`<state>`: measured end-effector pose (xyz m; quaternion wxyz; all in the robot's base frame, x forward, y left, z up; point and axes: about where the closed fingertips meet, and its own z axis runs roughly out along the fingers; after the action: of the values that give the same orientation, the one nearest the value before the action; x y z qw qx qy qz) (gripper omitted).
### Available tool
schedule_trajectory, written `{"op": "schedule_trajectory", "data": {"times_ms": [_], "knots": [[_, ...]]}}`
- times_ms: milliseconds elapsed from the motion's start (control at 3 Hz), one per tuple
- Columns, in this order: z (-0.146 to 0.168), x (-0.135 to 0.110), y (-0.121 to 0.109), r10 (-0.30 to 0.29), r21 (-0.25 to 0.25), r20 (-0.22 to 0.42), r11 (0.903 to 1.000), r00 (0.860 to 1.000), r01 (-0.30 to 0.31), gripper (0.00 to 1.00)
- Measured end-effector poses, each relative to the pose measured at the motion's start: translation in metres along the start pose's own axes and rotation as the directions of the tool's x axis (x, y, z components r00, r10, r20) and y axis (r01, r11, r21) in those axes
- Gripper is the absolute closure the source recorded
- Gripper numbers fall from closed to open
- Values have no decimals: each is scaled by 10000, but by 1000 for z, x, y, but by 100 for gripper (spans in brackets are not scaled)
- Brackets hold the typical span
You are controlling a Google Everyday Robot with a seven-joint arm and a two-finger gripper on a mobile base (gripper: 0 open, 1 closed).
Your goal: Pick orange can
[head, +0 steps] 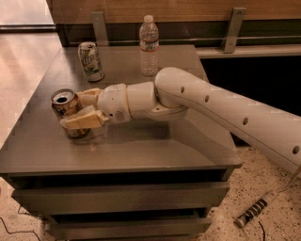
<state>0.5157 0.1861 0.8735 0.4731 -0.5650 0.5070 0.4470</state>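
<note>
An orange can [63, 101] stands upright near the left edge of a grey worktop [141, 146], its opened top showing. The end effector [74, 109] is right at the can, reaching in from the can's right, low over the surface. Its white arm [225, 110] stretches in from the lower right. Toward the back stand a white-and-green can [91, 61] and, further right, a clear water bottle [149, 45], both well apart from the orange can. A power strip [256, 210] lies on the speckled floor.

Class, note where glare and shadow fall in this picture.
Camera view: warm light; glare on the floor top left; the arm casts a soft shadow on the table beneath it, up to the gripper at the orange can.
</note>
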Motion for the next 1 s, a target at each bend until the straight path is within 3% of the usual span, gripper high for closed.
{"op": "schedule_trajectory", "data": {"times_ms": [333,667,1000], "knots": [[2,-1,2,-15,-50,7,10000,10000,15,90],[4,-2,2,-24,-80,11,10000,10000,24,100],[4,-2,3,-24,-81,11,10000,10000,24,100]]}}
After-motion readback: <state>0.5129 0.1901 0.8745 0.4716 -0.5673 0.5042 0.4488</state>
